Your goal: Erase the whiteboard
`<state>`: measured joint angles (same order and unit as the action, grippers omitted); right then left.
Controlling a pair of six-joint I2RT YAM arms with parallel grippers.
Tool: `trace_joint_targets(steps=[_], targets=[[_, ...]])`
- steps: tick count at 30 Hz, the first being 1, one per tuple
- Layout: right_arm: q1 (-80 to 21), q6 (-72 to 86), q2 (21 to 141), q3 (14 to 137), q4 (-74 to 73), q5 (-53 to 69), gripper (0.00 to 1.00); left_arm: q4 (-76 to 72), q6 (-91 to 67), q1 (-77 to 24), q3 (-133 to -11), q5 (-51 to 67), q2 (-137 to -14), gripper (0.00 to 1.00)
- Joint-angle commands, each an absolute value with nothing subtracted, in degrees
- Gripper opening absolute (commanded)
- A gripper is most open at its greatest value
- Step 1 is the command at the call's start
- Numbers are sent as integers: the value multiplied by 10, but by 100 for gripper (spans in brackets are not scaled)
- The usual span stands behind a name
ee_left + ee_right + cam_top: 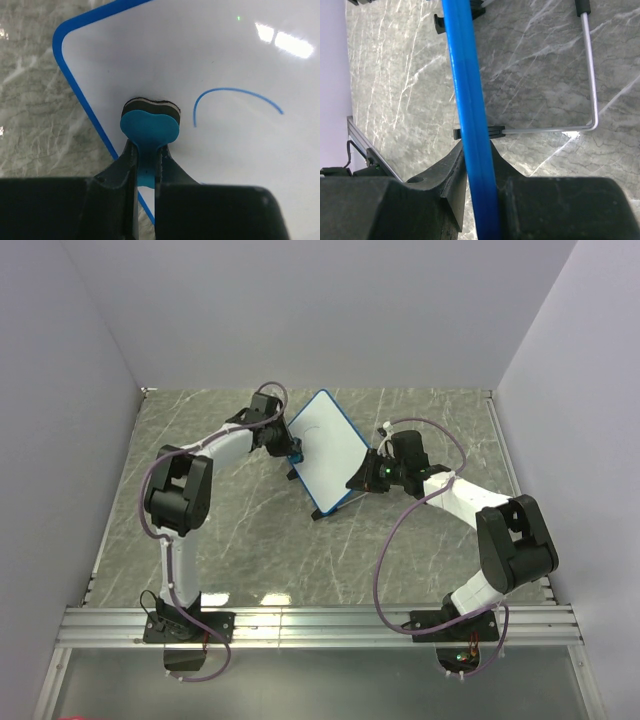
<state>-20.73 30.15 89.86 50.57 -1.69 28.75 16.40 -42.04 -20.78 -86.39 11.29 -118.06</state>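
On the table, the whiteboard stands tilted at the middle, between both arms. The right gripper clamps its blue rim. The left gripper pinches a blue eraser, whose pad touches the board near the left rim, just beside a curved blue mark.

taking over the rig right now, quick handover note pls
left gripper: shut on the eraser, whose pad is against the board near its edge.
right gripper: shut on the board's blue rim.
done: most of the board looks clean.
to do: one blue arc beside the eraser needs wiping.
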Motion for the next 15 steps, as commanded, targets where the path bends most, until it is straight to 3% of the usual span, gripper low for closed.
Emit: trace_joint_targets(steps=[1, 7, 15], targets=[[-232, 246, 925, 484, -111, 272, 0, 187, -413, -237, -944, 117, -1223, 0], [-233, 246, 925, 485, -113, 270, 0, 242, -410, -246, -1097, 135, -1290, 0], [-232, 247, 928, 486, -112, 268, 0, 249, -419, -272, -1180, 177, -1331, 0]])
